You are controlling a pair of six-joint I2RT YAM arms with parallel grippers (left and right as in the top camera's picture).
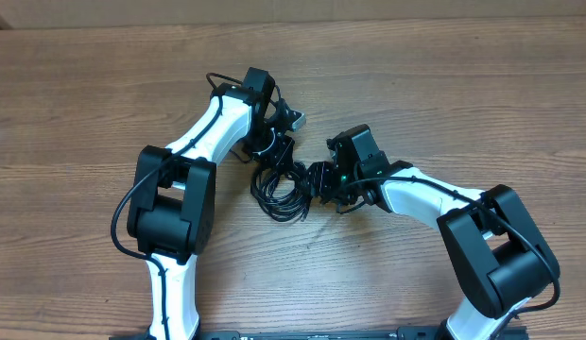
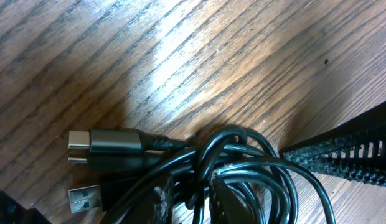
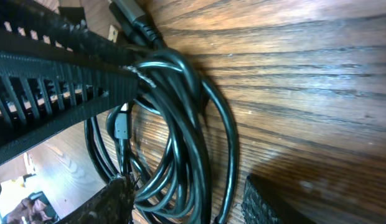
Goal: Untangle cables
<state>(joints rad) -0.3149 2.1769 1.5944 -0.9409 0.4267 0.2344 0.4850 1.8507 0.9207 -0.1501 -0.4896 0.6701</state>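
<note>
**K:** Since you're asking where the cables (image 1: 282, 189) are: one black bunch of loose overlapping loops, mid-bench (image 1: 444, 85), between the two arms.

**M:** Plugs?

**K:** Left wrist view shows two at the left end of the bunch. A grey USB-C plug (image 2: 109, 142) lies flat on the wood, with a USB-A plug (image 2: 87, 199) just beside it. Both leads run right into the loops.

**M:** Left pincer?

**K:** Left pincer (image 1: 272, 149) is at the far end of the bunch. Its fingertips show at the bottom, over the loops. It's nearly shut.

**M:** Right?

**K:** Right pincer (image 1: 317, 179) is at the right edge of the bunch. In its wrist view, the left pincer's ribbed fingers lie against the top of the loops (image 3: 180, 124), and the loops pass between the right pincer's jaws. The jaws stand apart, but I can't tell whether they pinch the cord.
</note>
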